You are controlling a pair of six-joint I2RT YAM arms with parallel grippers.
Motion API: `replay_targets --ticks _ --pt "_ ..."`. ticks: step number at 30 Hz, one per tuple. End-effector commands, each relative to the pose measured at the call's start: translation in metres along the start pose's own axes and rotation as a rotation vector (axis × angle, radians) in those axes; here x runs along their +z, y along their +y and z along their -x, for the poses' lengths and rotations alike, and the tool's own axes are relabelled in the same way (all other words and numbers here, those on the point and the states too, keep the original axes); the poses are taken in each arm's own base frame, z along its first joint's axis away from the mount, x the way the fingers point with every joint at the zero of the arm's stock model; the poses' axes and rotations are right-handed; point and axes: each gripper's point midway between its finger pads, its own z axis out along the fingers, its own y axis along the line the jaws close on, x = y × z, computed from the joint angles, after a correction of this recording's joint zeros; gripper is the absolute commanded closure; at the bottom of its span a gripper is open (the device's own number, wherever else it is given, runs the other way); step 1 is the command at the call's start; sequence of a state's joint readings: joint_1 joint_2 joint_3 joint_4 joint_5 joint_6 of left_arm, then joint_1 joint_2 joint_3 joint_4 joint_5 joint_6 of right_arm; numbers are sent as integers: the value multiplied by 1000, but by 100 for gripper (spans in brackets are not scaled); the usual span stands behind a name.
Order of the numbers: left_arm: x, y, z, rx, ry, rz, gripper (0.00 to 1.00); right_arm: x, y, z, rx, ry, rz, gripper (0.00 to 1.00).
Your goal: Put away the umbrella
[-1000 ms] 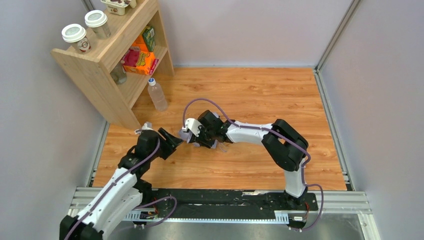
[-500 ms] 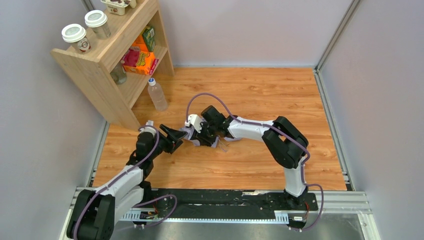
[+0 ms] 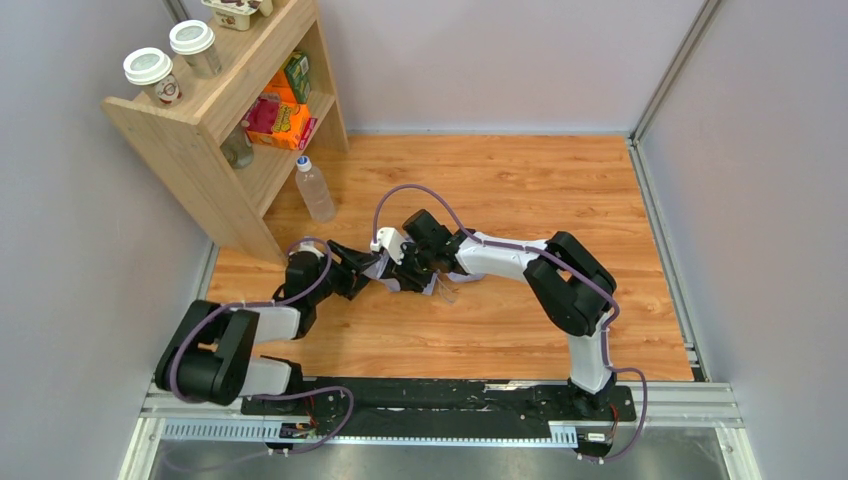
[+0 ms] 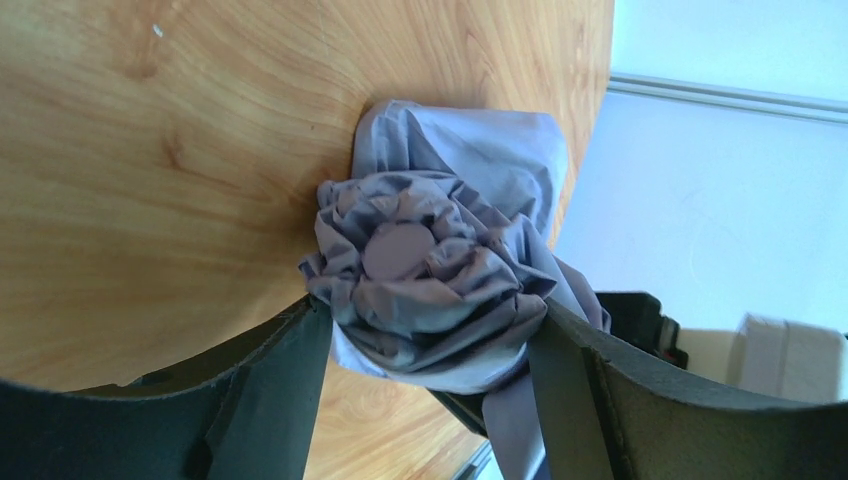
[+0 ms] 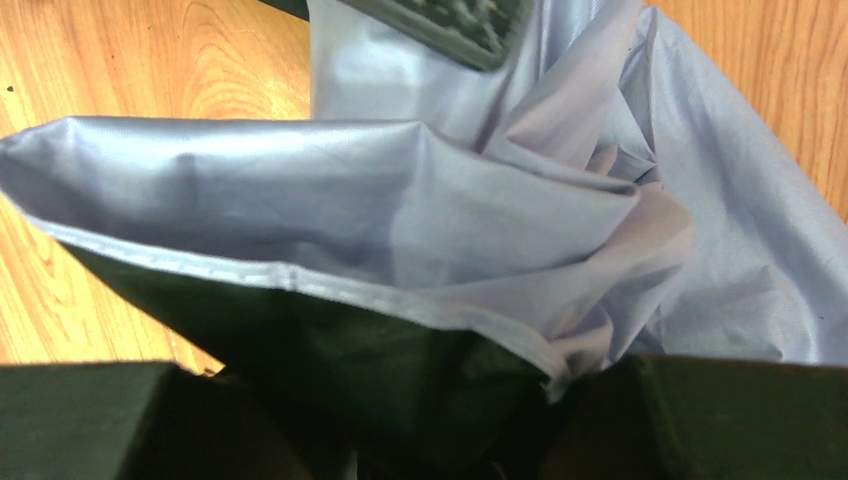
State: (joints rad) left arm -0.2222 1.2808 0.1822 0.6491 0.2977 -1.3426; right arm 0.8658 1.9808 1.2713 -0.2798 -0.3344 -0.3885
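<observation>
The umbrella (image 3: 441, 284) is a bundle of pale lavender fabric lying on the wooden floor between my two grippers, mostly hidden under them. In the left wrist view its bunched end with a round cap (image 4: 398, 250) sits between my left fingers (image 4: 275, 390), which touch the fabric on both sides. My left gripper (image 3: 357, 271) holds that end from the left. My right gripper (image 3: 402, 266) grips the folded fabric (image 5: 450, 200) from the right, pinching a hem between its dark fingers (image 5: 700, 420). The shaft, handle and strap are hidden.
A wooden shelf unit (image 3: 215, 125) stands at the back left, with two lidded cups (image 3: 150, 70) on top and colourful boxes (image 3: 280, 118) inside. A clear bottle (image 3: 314, 190) stands on the floor beside it. Grey walls close the floor on three sides.
My left arm has folded and its gripper has moved a little toward the back at the umbrella's end, now around it. My right gripper shifted slightly right, still holding the fabric.
</observation>
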Motion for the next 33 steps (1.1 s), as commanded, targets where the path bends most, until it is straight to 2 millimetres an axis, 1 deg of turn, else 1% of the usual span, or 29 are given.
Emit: replay_targets --ticks 1,2,3,4,5,7,8,9,10,12,13,14,15,16,17,18,19,20,21,22,23,24,26,27,29,30,31,32,33 --pt "19 -19 4 6 15 -76 23 10 74 -113 208 364 247 100" --pt "22 -8 0 -5 30 -51 23 10 73 -112 207 361 245 100" --pt "25 -11 1 -2 27 -65 23 10 73 -111 202 358 244 100" --pt "29 0 -5 -4 43 -31 23 10 73 -110 202 355 244 100" --pt "32 8 -6 3 35 -4 23 10 73 -109 201 351 245 100" --pt "42 24 -14 15 52 53 23 10 74 -108 201 350 251 100" --pt "47 37 -22 8 80 92 23 10 74 -107 197 349 250 100" --pt "52 37 -24 8 87 98 23 10 74 -106 194 347 251 100" --pt "56 48 -30 22 103 122 23 10 74 -105 193 344 253 100" --pt "58 66 -33 28 90 169 23 10 77 -104 193 344 261 100" --pt "58 70 -32 40 76 172 23 10 77 -102 188 339 260 100" --pt "58 77 -34 26 82 187 26 10 77 -102 187 338 260 100" --pt "55 82 -37 21 91 193 35 9 77 -101 183 334 256 100" --pt "55 79 -37 31 90 168 41 9 77 -101 183 333 256 100" --pt "52 86 -36 30 77 187 53 7 77 -99 183 326 252 100" --pt "50 86 -35 36 68 185 58 7 76 -97 184 318 242 100" --pt "48 89 -35 44 62 190 70 5 74 -94 191 305 229 100" --pt "47 88 -35 51 63 186 74 2 72 -90 208 286 215 100" --pt "45 90 -36 53 66 190 82 0 69 -86 220 263 200 98" --pt "44 89 -37 59 71 184 91 -4 66 -82 241 237 185 94" --pt "43 88 -37 60 71 181 94 -8 62 -79 266 214 163 86" --pt "42 89 -38 59 76 182 99 -14 57 -74 288 186 141 77" --pt "39 91 -39 69 77 185 100 -26 49 -69 320 148 81 56" --pt "37 91 -38 69 72 187 100 -34 43 -69 341 140 25 48" --pt "34 95 -39 68 73 205 100 -52 39 -65 379 122 -36 36" --pt "34 94 -39 71 77 203 100 -63 35 -63 403 113 -83 30" --pt "33 96 -39 64 77 215 100 -71 36 -64 419 116 -103 27" --pt "33 94 -40 65 80 211 100 -84 33 -59 449 98 -151 15" --pt "31 95 -41 63 83 216 100 -94 33 -60 475 96 -183 11"
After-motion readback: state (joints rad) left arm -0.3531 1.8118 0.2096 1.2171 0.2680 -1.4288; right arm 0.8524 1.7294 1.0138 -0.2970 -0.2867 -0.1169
